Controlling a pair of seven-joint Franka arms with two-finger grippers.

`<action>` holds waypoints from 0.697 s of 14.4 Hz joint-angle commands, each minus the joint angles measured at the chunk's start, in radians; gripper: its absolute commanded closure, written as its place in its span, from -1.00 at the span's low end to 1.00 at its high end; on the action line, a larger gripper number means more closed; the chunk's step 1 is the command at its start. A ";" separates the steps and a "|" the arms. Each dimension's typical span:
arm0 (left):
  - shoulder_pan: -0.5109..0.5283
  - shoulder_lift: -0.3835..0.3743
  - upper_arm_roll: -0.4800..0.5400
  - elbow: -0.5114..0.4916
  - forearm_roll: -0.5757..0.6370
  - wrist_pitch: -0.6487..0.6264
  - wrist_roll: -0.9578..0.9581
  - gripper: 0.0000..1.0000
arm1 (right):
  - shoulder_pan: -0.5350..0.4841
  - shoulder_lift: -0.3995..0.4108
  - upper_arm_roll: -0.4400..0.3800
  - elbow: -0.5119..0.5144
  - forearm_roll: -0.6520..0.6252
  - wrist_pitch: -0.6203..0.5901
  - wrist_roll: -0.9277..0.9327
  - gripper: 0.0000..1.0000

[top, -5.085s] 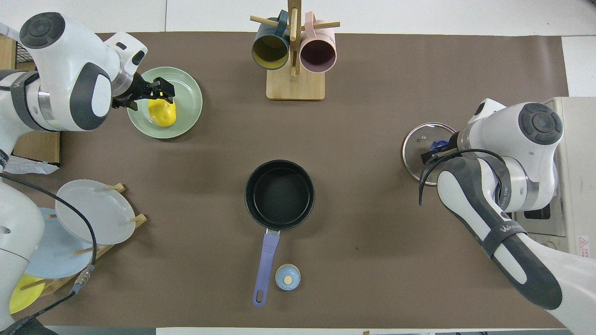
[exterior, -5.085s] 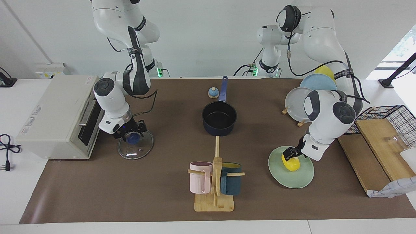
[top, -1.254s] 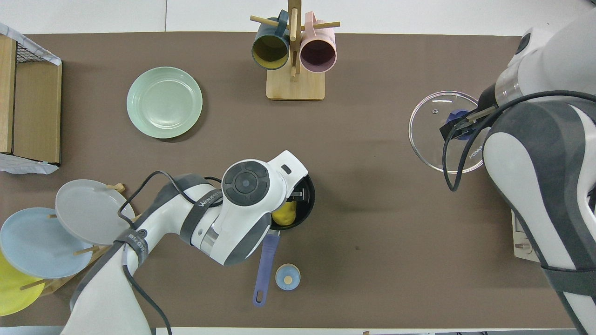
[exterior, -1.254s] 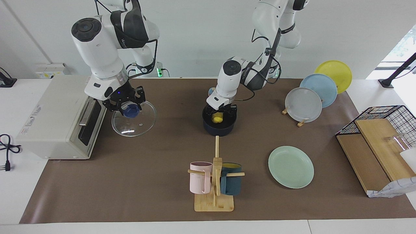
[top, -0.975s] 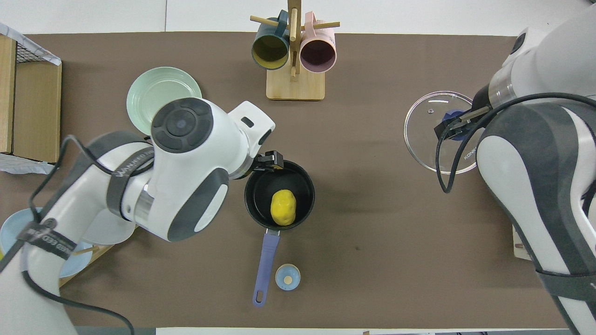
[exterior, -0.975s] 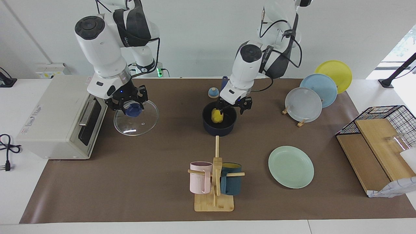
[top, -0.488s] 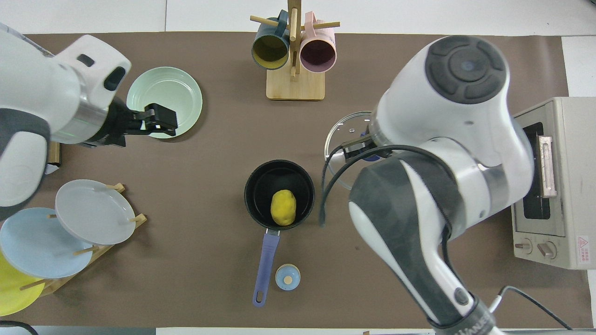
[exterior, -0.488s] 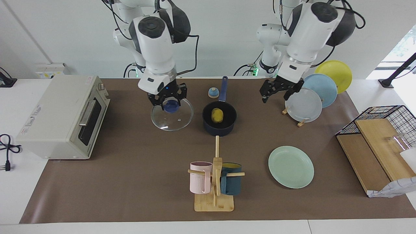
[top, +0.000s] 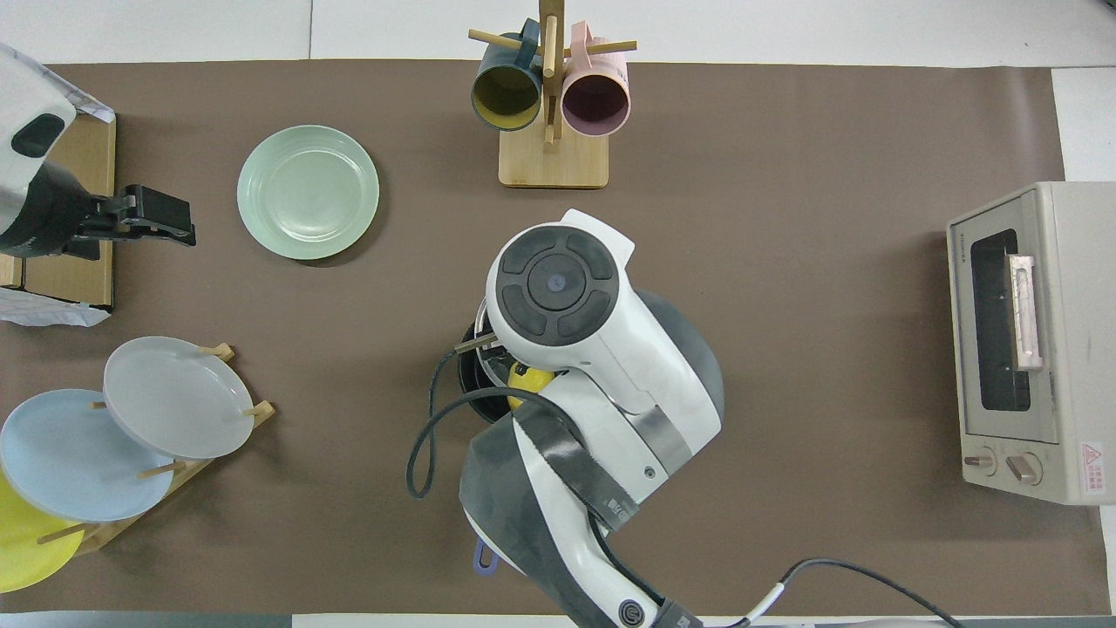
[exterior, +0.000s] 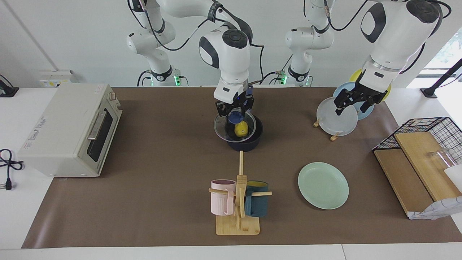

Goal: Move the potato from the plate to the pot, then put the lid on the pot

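Note:
The yellow potato [exterior: 241,128] lies inside the dark navy pot [exterior: 247,143] at the table's middle; a bit of it shows in the overhead view [top: 529,379] under the right arm. My right gripper [exterior: 235,115] is shut on the blue knob of the glass lid [exterior: 221,130] and holds it just above the pot, shifted slightly toward the right arm's end. The mint-green plate [exterior: 323,185] lies bare, farther from the robots, also in the overhead view [top: 308,192]. My left gripper [exterior: 355,102] is open and empty, raised between the mint-green plate and the plate rack.
A toaster oven [exterior: 68,130] stands at the right arm's end. A wooden mug rack [exterior: 238,202] with a pink and a teal mug stands farther from the robots than the pot. Upright grey [exterior: 337,116], blue and yellow plates, a wire basket [exterior: 433,131] and wooden boards are at the left arm's end.
My right gripper has carried the lid from beside the pot to over it. My left gripper has moved away toward the left arm's end, between the mint-green plate and the plate rack.

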 commanded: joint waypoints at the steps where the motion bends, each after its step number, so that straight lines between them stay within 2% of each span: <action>1: -0.002 0.000 0.012 0.088 0.030 -0.098 0.008 -1.00 | 0.029 0.005 -0.003 -0.038 -0.010 0.062 0.076 1.00; 3: -0.003 -0.005 0.019 0.096 0.033 -0.131 0.008 -1.00 | 0.029 0.019 -0.003 -0.039 -0.025 0.063 0.073 1.00; 7: -0.002 -0.093 0.020 -0.054 0.032 -0.084 0.025 -1.00 | 0.032 0.015 -0.003 -0.056 -0.027 0.062 0.077 1.00; 10: -0.003 -0.098 0.021 -0.059 0.032 -0.090 0.031 -1.00 | 0.039 0.010 0.000 -0.078 -0.024 0.079 0.085 1.00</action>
